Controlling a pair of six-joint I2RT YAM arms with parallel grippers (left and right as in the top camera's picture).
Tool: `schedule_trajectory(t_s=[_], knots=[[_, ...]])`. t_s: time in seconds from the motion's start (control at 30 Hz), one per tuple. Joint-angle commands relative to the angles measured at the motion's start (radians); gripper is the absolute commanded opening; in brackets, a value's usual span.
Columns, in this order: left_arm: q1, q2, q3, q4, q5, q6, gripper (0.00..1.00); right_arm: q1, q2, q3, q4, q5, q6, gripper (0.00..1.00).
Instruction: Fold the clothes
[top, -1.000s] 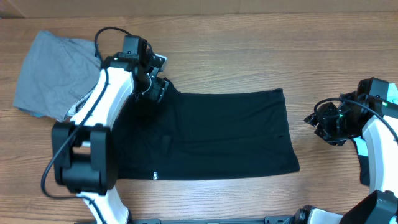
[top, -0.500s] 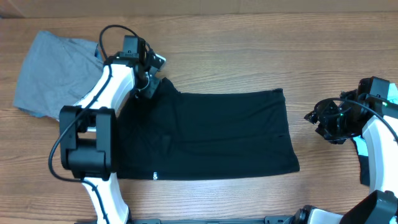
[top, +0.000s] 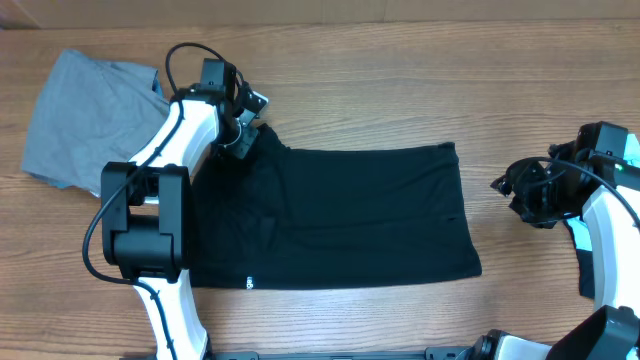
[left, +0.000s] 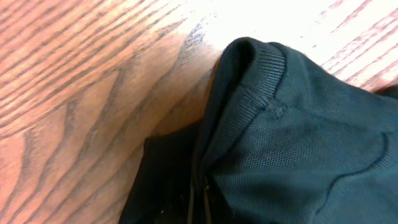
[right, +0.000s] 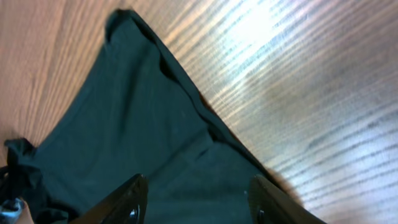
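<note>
Grey garment (top: 80, 120) beside left arm (top: 185, 130), left jaws pinching black shirt (top: 360, 215), right jaws spread

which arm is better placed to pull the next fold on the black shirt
Left: the left end effector is shut on the black shirt at its upper-left corner. The right end effector is open, off the shirt's right edge, holding nothing.

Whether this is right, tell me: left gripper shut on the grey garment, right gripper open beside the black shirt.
Wrong garment: the left gripper is shut on the black shirt, not the grey garment, as the left wrist view shows. The right gripper is open beside it.
</note>
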Motion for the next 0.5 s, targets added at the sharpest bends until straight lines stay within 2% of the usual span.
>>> schedule_trajectory(t_s=[0.0, 0.27, 0.47], knots=[[0.002, -0.010, 0.089, -0.066, -0.015, -0.010, 0.04, -0.002, -0.019, 0.024, 0.060, 0.012, -0.004, 0.56], [0.002, -0.011, 0.184, -0.240, -0.017, -0.010, 0.04, 0.003, 0.016, -0.007, 0.376, -0.071, -0.032, 0.51], [-0.001, -0.013, 0.184, -0.353, 0.018, -0.014, 0.04, 0.066, 0.162, -0.010, 0.569, -0.095, -0.040, 0.51]])
